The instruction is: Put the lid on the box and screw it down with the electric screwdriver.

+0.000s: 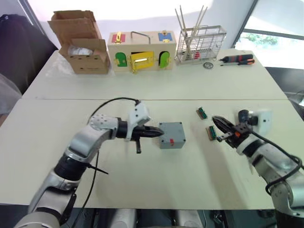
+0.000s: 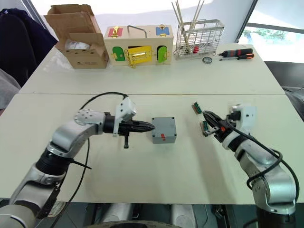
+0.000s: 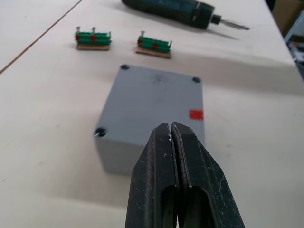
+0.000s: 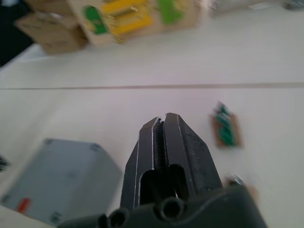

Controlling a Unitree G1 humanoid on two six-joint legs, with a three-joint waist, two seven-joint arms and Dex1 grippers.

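On the white table the small grey plastic box sits mid-table, flat grey lid on; both pincers, left and right, are closed, the left empty, the right on a small screw; the black electric screwdriver is cut off

No text, label or number can be read — nothing legible on any object.
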